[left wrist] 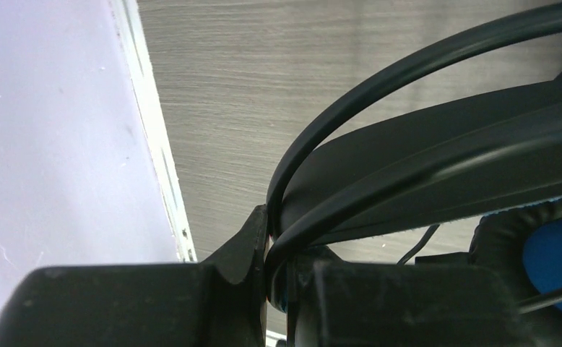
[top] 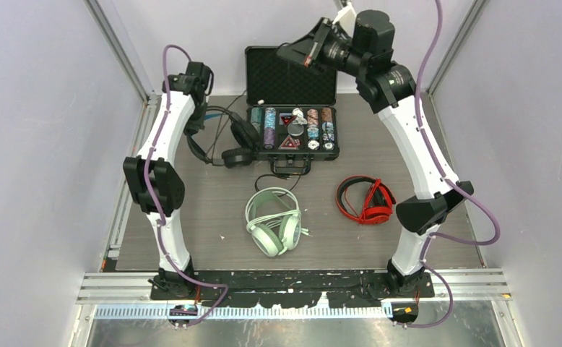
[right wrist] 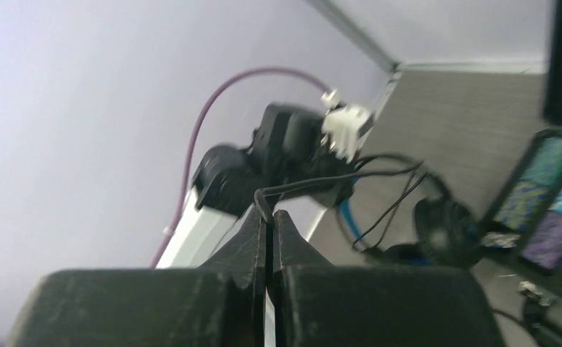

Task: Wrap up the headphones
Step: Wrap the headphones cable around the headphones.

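The black headphones (top: 236,142) with blue lining hang above the table at the back left beside the case. My left gripper (top: 200,124) is shut on their headband (left wrist: 437,155), which fills the left wrist view beside a blue-lined ear cup (left wrist: 552,260). My right gripper (top: 287,50) is raised high at the back, over the case lid. It is shut (right wrist: 267,210) on the thin black cable (right wrist: 336,178), which runs down to the black headphones (right wrist: 444,231). The mint-green headphones (top: 273,220) lie at the table's middle front, and the red headphones (top: 365,200) to their right; no gripper touches either pair.
An open black case (top: 292,72) holding poker chips stands at the back centre, its lid upright. A black cord (top: 282,176) lies in front of it. Walls and a metal rail (left wrist: 155,130) close the left side.
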